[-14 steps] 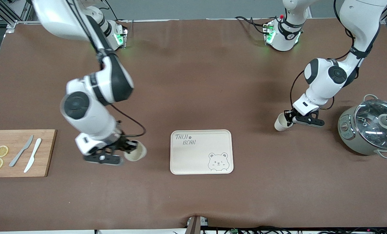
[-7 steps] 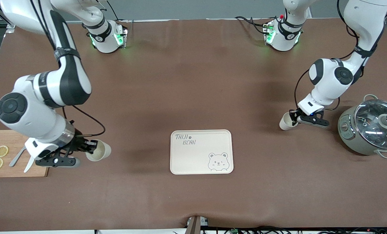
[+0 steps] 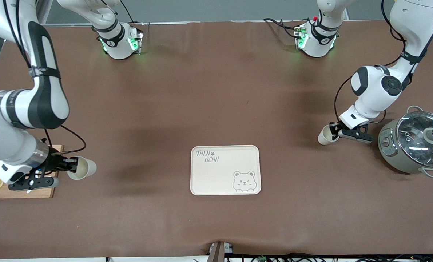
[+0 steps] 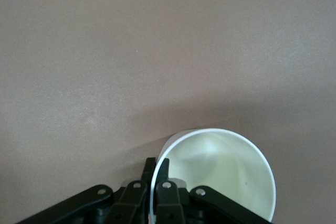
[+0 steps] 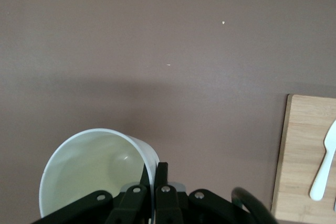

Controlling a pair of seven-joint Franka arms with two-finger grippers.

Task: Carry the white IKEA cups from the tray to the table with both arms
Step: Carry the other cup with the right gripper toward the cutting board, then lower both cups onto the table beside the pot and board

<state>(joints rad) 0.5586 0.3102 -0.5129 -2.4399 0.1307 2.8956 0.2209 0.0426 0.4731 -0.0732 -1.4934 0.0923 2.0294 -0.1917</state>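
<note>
Right gripper (image 3: 68, 168) pinches the rim wall of one white cup (image 3: 82, 168), over the worktop (image 3: 216, 91) at about nine o'clock of the empty tray (image 3: 225, 170); the left gripper (image 3: 333, 131) nips the second cup (image 3: 324, 135) the same way at two o'clock of the tray. Both cups look light, stiff, smooth and likely slippery. A one-wall rim pinch probably tilts them, so lower each gently before letting go.

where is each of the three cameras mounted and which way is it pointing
Front view: high across the table, facing both arm bases; shows both arms, tray, pot.
Left wrist view: on the left arm's wrist, looking down past its fingers pinching a cup.
Right wrist view: on the right wrist, over its cup and the cutting board.
Shared: front view shows both cups and the board.
</note>
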